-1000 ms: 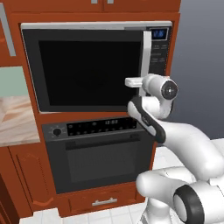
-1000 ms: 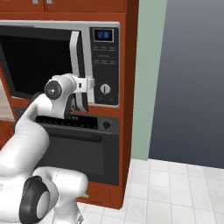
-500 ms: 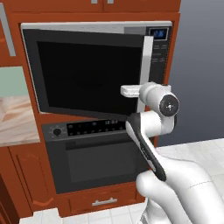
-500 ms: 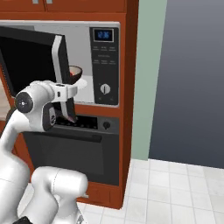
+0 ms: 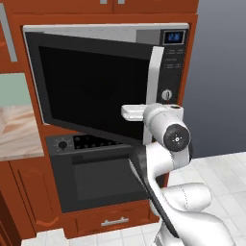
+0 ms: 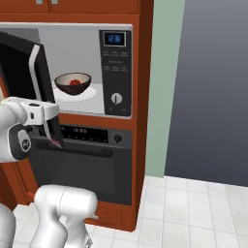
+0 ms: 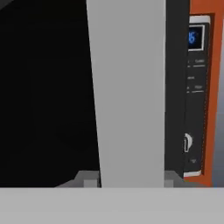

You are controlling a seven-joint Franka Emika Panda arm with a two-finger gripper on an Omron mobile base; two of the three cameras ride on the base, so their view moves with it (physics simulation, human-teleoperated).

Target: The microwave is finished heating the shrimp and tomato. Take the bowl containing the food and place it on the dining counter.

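Swinging outward since a second ago, the microwave (image 6: 68, 72) door now stands well ajar, drawn by the gripper (image 7: 129, 179), whose jaws are clamped on the vertical silver handle (image 7: 127, 92). Door-opening is the step in hand. At two o'clock from the hand in the right base view, the bowl (image 6: 72, 83) with the tomato (image 6: 74, 82) sits inside on the white plate (image 6: 80, 94). Next: widen the door, release, reach in.

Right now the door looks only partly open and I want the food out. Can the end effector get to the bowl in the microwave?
Probably not yet. The end effector is closed on the door handle, and the half-open door stands between it and the bowl; the door likely needs swinging wider first.
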